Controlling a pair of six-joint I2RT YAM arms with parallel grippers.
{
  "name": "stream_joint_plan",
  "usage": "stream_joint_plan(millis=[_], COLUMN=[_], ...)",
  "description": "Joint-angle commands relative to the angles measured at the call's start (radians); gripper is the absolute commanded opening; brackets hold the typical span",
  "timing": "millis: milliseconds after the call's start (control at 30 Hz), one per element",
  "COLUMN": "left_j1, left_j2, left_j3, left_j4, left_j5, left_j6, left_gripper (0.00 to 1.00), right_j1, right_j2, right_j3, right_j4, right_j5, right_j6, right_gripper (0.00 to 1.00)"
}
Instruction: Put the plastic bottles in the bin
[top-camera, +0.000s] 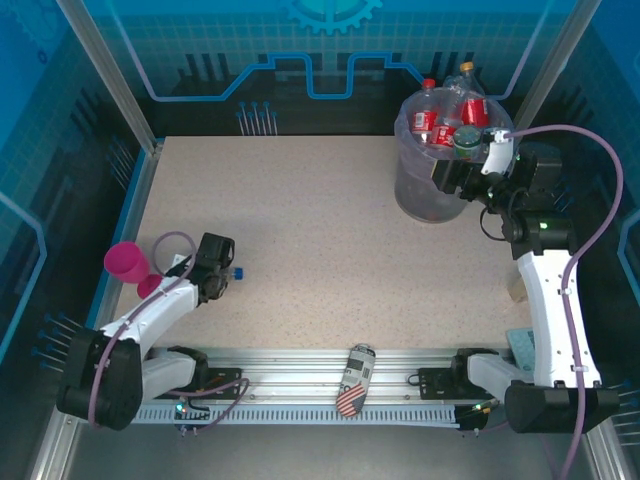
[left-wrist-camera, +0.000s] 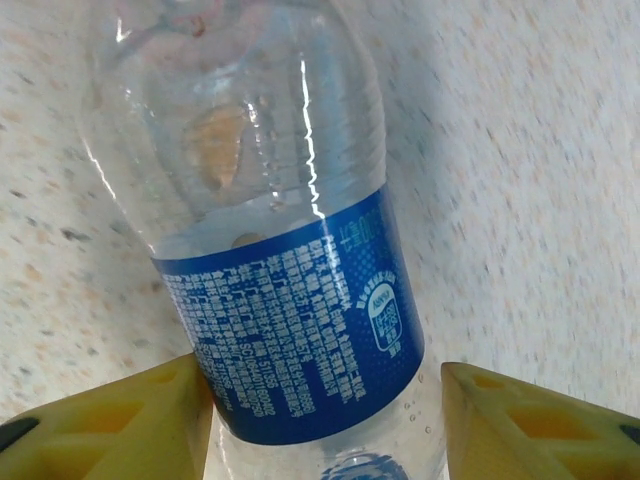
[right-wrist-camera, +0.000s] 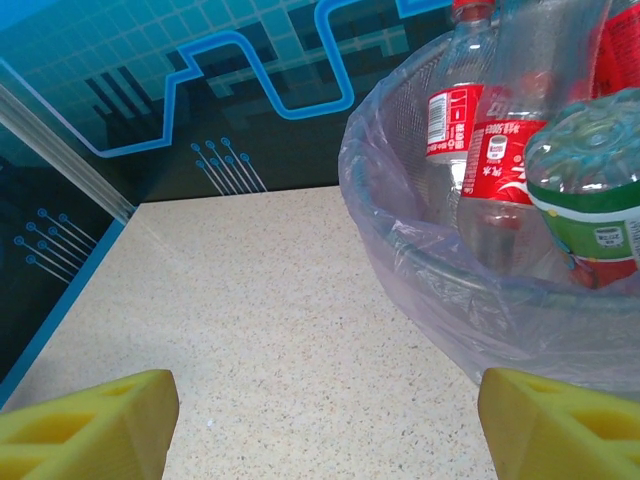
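Left gripper (left-wrist-camera: 320, 395) straddles the blue-labelled bottle (left-wrist-camera: 290, 320) lying on the table (top-camera: 330, 250), one pad (left-wrist-camera: 130, 420) touching the label (full clamp not discernible). Right gripper (right-wrist-camera: 325, 415) stands wide and empty beside the bin (top-camera: 418, 195).

Roughly seven plastic bottles (top-camera: 474, 108), one bin (top-camera: 420, 195), one pink cup (top-camera: 125, 262), one can (top-camera: 355, 378).
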Motion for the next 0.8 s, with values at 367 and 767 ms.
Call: stream_joint_plan(millis=[367,767], left_j1=[-0.089,-0.154], left_j2=[0.160,0.210], left_j3=[0.134,0.130], left_j4=[0.155,0.414], left_j5=[0.251,0.577], left_j6=[0.566,1.025], left_gripper=[0.59,0.68], right_j1=[0.083,0.680], right_j2=[-0.008,0.013], right_j3=[-0.032,-0.290], right_j4=[-0.015,0.165], right_j5=[0.049,0.428], right_j6=[0.038,0.276], right_gripper=[0.79,0.79])
